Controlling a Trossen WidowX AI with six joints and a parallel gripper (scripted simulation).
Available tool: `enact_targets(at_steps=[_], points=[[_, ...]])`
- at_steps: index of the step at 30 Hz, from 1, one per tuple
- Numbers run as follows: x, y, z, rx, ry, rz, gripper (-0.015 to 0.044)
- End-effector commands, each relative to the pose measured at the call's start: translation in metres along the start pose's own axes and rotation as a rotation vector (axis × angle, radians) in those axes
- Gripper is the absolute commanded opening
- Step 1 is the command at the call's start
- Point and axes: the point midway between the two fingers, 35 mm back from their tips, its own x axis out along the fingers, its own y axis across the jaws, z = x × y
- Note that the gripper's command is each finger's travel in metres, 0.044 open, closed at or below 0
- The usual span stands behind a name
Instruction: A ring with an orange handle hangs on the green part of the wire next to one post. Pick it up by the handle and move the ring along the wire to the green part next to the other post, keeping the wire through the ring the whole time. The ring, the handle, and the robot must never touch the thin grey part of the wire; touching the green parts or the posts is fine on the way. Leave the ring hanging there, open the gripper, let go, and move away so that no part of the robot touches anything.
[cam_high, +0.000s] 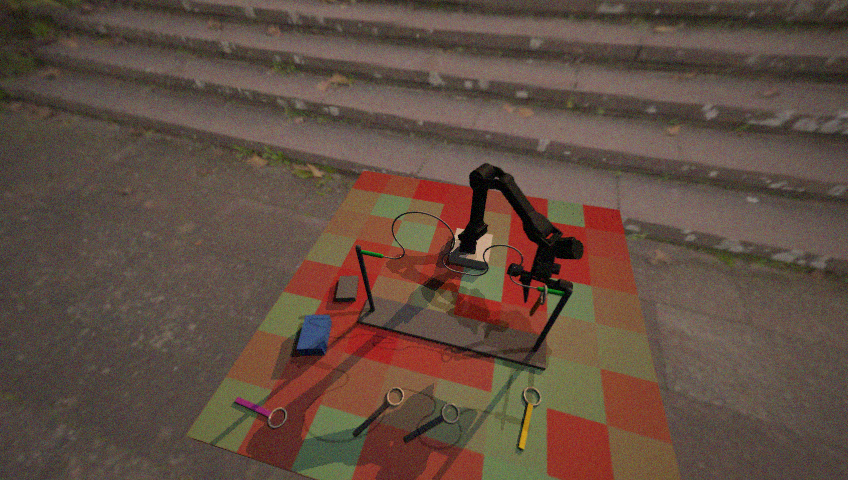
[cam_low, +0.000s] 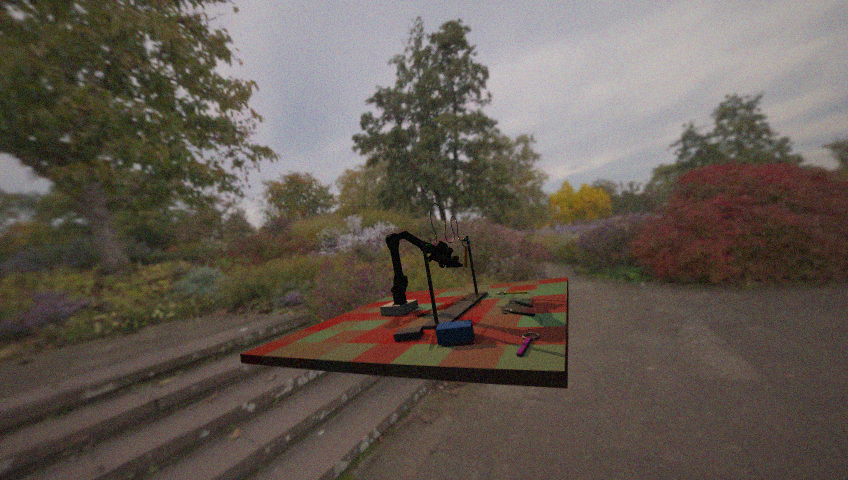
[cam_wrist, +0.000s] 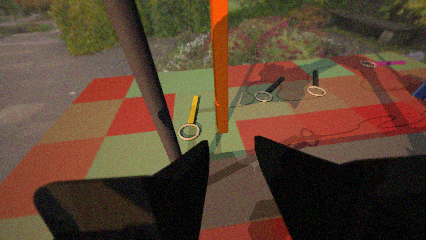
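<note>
Our end effector stands partly open, a moderate gap between its fingertips, with nothing gripped. Just ahead of that gap, the orange handle hangs down, apart from both fingertips in our wrist view. Its ring hangs beside the end effector on the near green part of the wire, next to the near post. We see that post to the end effector's left; the other post stands well to its right, with the far green part at its top. Between them the wire curves in loops. We cannot tell whether the end effector touches the wire.

Below the end effector, the long base board of the posts rests on our checkered worktop. Farther ahead and lower, we see a yellow-handled ring lying flat; two dark-handled rings lie to the right of it, and a magenta-handled ring lies farther right. A blue block and a dark grey block also sit well to the end effector's right.
</note>
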Motion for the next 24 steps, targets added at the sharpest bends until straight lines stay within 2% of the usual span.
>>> enact_targets(at_steps=[1,24], points=[[-0.0174,-0.0004,0.0062,0.019,-0.014,0.003,0.016],[-0.0203,-0.0007,0.0063,0.019,-0.015,0.003,0.016]])
